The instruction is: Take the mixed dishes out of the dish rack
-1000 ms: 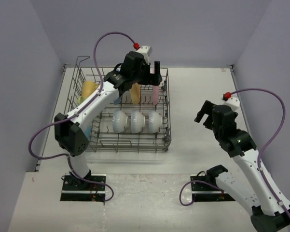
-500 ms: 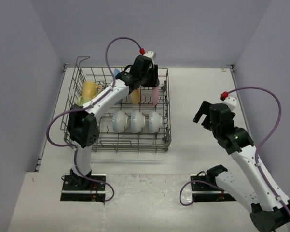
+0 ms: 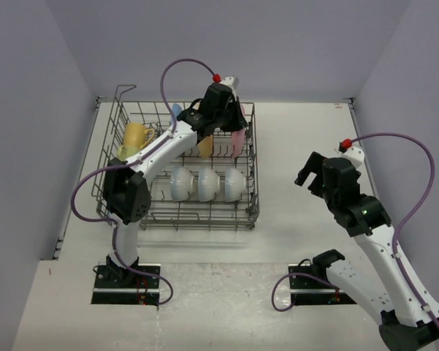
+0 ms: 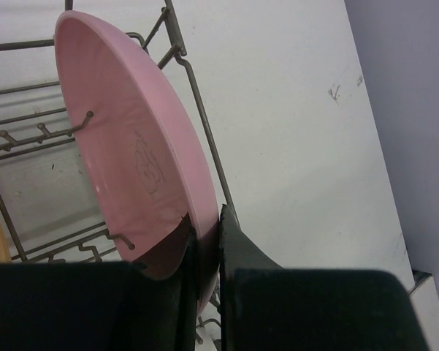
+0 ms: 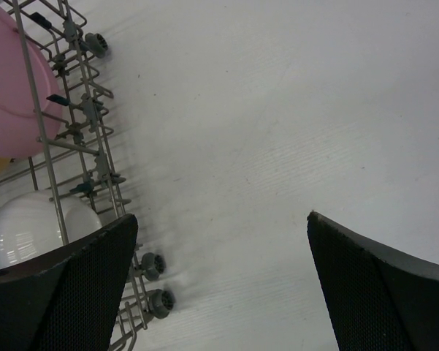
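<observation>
The grey wire dish rack (image 3: 197, 223) stands left of centre on the table. At its back right, a pink plate (image 3: 236, 144) stands upright between the tines. My left gripper (image 3: 230, 124) is shut on that plate's top rim. In the left wrist view the pink plate (image 4: 131, 146) has its rim pinched by the left gripper (image 4: 204, 227). An orange plate (image 3: 204, 145), a blue plate (image 3: 177, 111), a yellow mug (image 3: 135, 137) and three white bowls (image 3: 204, 183) sit in the rack. My right gripper (image 3: 314, 170) hangs open right of the rack, holding nothing; its jaws (image 5: 219, 219) stand wide over bare table.
The rack's small grey wheels (image 5: 153, 265) and wire side show at the left of the right wrist view. White tabletop (image 3: 292, 139) lies between the rack and the right arm. Lilac walls close the table in at the back and on both sides.
My left gripper has come down over the back right of the rack and closed on the pink plate's rim. The right arm has barely shifted.
</observation>
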Robot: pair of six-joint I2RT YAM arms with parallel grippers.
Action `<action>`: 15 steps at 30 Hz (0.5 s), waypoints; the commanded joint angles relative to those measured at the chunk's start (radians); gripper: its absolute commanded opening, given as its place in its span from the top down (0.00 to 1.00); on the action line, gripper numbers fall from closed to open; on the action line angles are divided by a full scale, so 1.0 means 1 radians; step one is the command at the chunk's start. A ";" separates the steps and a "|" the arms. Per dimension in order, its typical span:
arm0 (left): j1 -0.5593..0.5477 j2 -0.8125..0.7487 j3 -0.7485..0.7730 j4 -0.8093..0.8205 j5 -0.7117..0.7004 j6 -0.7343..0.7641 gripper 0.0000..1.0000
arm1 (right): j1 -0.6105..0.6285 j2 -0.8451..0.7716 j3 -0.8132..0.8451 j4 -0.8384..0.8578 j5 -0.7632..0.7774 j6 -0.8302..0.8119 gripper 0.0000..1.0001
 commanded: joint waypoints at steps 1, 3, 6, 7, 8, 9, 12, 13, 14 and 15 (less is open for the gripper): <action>0.014 -0.092 0.047 0.075 -0.043 0.097 1.00 | -0.002 -0.002 0.039 -0.009 0.006 0.020 0.01; 0.014 -0.117 0.047 0.086 -0.044 0.106 1.00 | -0.002 0.002 0.040 -0.009 0.002 0.020 0.01; 0.013 -0.148 0.047 0.104 -0.043 0.123 1.00 | 0.000 0.012 0.048 -0.009 -0.002 0.018 0.01; 0.014 -0.154 0.045 0.112 -0.037 0.127 1.00 | 0.000 0.015 0.051 -0.009 -0.002 0.018 0.01; 0.014 -0.166 0.047 0.119 -0.026 0.133 1.00 | -0.002 0.021 0.054 -0.009 -0.008 0.015 0.01; 0.013 -0.172 0.048 0.132 -0.008 0.135 1.00 | -0.002 0.022 0.057 -0.004 -0.013 0.012 0.01; 0.014 -0.183 0.065 0.136 0.012 0.143 1.00 | 0.000 0.031 0.050 0.037 -0.059 -0.002 0.01; 0.014 -0.183 0.077 0.133 0.011 0.147 1.00 | -0.002 0.035 0.042 0.060 -0.086 -0.011 0.01; 0.014 -0.181 0.083 0.126 -0.006 0.149 1.00 | 0.000 0.042 0.030 0.126 -0.126 -0.026 0.01; 0.014 -0.183 0.087 0.120 -0.014 0.149 1.00 | 0.000 0.065 0.025 0.158 -0.251 -0.058 0.01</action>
